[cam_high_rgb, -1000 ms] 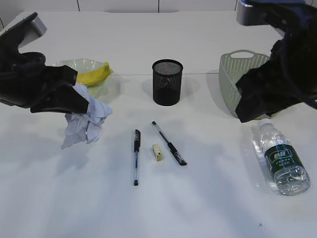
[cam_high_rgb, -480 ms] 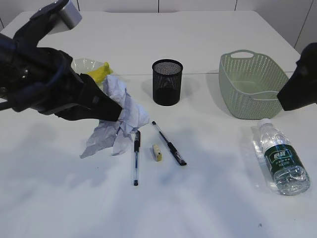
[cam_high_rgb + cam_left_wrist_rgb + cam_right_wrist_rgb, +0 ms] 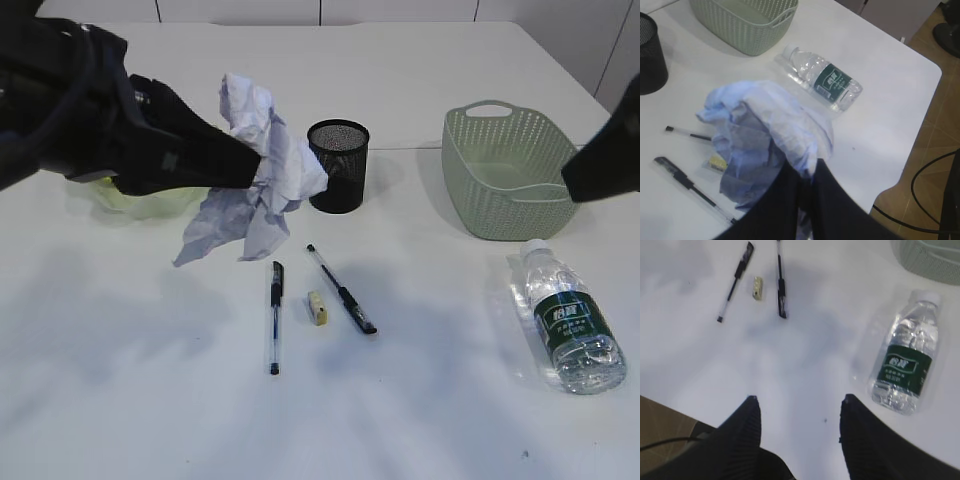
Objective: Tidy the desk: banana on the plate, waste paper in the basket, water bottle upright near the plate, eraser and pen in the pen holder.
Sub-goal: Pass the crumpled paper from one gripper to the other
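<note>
Left hand pinched on paper, aloft beside holder, above pens. Basket well off to right, past holder; long carry across. Right hand spread, empty, over surface near bottle, nearer basket

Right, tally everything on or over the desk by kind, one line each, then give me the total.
Pens: 2
Eraser: 1
Water bottle: 1
Waste paper: 1
Pen holder: 1
Basket: 1
Plate: 1
Banana: not visible behind the left arm
Total: 8
</note>
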### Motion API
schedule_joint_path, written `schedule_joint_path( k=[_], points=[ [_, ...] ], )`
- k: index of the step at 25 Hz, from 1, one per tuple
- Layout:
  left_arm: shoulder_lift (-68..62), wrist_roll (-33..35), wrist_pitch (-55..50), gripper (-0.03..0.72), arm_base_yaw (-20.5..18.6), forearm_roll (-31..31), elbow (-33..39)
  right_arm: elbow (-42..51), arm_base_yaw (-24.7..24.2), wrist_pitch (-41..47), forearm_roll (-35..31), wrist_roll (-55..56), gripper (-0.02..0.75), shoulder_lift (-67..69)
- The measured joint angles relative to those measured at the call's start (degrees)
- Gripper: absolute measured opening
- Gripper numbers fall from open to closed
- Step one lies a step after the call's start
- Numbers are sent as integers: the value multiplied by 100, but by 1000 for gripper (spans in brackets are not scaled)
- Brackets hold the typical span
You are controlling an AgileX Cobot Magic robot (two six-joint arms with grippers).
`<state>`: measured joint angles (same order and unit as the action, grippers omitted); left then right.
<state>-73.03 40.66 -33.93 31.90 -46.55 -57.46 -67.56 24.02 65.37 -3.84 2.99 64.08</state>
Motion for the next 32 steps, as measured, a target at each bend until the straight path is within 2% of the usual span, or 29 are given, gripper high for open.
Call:
schedule_joint_path(
  k=[3, 7, 14, 19, 22, 27, 32],
  points=[
    [0, 475, 0, 7, 0, -413, 0, 0, 0, -499, -284, -50, 385, 0],
    [0, 1137, -130, 7, 4, -879, 0, 0, 0, -1072, -966, -671, 385, 41],
    [0, 1705, -469, 7, 13, -1099, 0, 0, 0, -1742, -2694, -2315, 385, 557],
    [0, 1845, -612, 7, 13, -1099, 0, 9, 0, -1899, -4382, -3850, 393, 955],
    [0, 1908, -619, 6, 13, -1099, 0, 9, 0, -1964, -5131, -4433, 430, 1128],
    [0, 1930, -619, 6, 17, -1099, 0, 9, 0, -2032, -5563, -4628, 550, 1483],
    [0, 1945, -619, 6, 17, -1099, 0, 9, 0, -2064, -6117, -4918, 582, 1679]
  ],
)
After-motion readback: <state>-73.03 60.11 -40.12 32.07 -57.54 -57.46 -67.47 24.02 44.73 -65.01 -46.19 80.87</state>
